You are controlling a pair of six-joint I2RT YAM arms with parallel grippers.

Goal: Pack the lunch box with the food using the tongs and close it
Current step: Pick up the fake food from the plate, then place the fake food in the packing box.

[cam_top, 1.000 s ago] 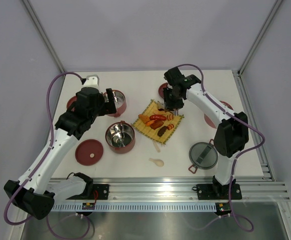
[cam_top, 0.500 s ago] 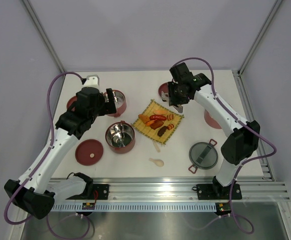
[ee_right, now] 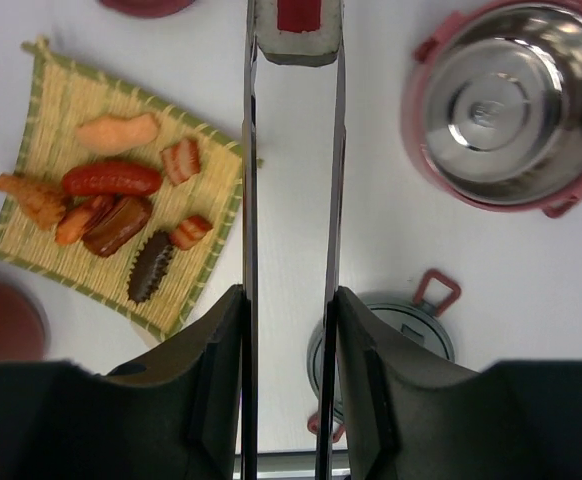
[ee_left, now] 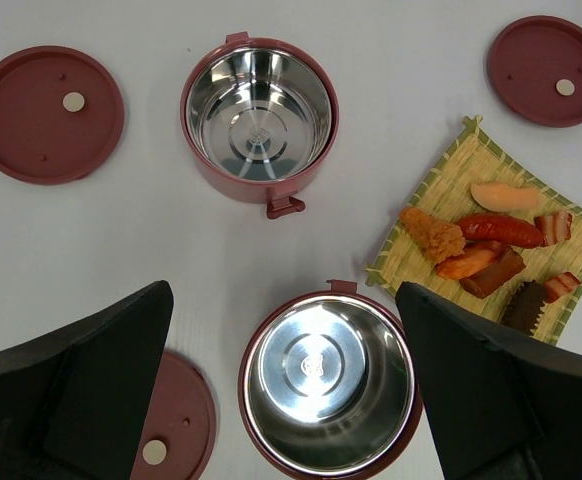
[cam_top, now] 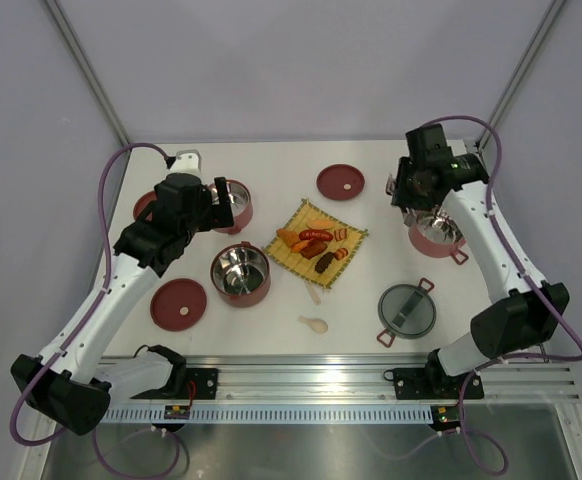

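My right gripper (ee_right: 289, 300) is shut on the silver tongs (ee_right: 250, 180), both slim arms pressed between its fingers. The tong tips pinch a black-and-white sushi roll (ee_right: 294, 30) above the table, left of a dark-red lunch box tier (ee_right: 516, 105). In the top view that gripper (cam_top: 414, 193) hangs by the same tier (cam_top: 436, 233). More food, among it a red sausage (ee_right: 111, 179), lies on the yellow mat (cam_top: 317, 242). My left gripper (ee_left: 283, 300) is open above a second empty tier (ee_left: 326, 385); a third tier (ee_left: 259, 110) stands beyond it.
Flat red lids lie at the front left (cam_top: 178, 304), back middle (cam_top: 340, 181) and far left (ee_left: 48, 112). The grey top lid with red clips (cam_top: 407, 310) rests at the front right. A small cream spoon (cam_top: 314, 323) lies near the front edge.
My right arm has swung from over the mat to the right, beside the right-hand tier, carrying the tongs with the sushi roll. The left arm has not moved.
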